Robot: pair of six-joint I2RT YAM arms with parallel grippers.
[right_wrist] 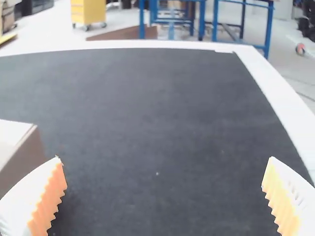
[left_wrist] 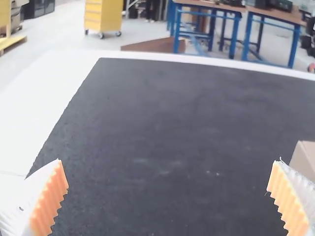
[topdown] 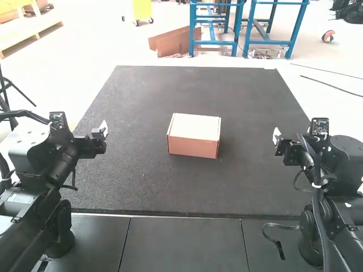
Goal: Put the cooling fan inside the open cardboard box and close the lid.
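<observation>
In the middle of the black mat [topdown: 142, 96] your brown cardboard box [topdown: 194, 135] sits with its lid flat and shut; the fan, I judge, is inside. Your left tool [topdown: 101, 137] and right tool [topdown: 281, 145] stand well apart from it, fingers spread and empty, since the work looks finished.

cardboard box [topdown: 194, 135]: tan-brown sides, paler top | mat [topdown: 170, 90]: black, finely grained | worktop [left_wrist: 44, 103]: white | left hand [left_wrist: 170, 199], right hand [right_wrist: 165, 196]: white ribbed fingers [left_wrist: 12, 219], orange serrated pads [left_wrist: 49, 201] | arms [topdown: 34, 153]: dark grey and black
</observation>
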